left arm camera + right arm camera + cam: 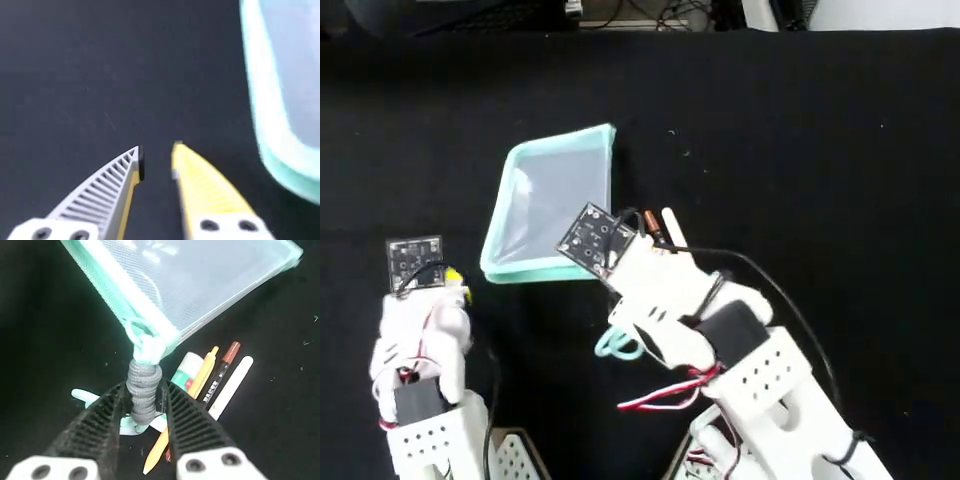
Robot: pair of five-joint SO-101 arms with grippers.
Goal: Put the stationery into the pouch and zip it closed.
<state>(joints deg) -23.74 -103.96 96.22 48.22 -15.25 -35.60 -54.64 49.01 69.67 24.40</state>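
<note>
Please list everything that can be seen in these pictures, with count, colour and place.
pouch: 1, mint-green mesh, middle of the table
zip cord: 1, grey, at a pouch corner
glue stick: 1, white and green, by that corner
pens: 3, yellow, brown, white, side by side next to the glue stick
scissors, probably: 1, teal handles, beside the right arm
table: 1, black
left gripper: open, over bare table beside the pouch
right gripper: shut on the zip cord

No wording I can read from here. The dark pen (216, 382), lying against the orange pen (202, 375), has white print along its barrel, too small to make out.
</note>
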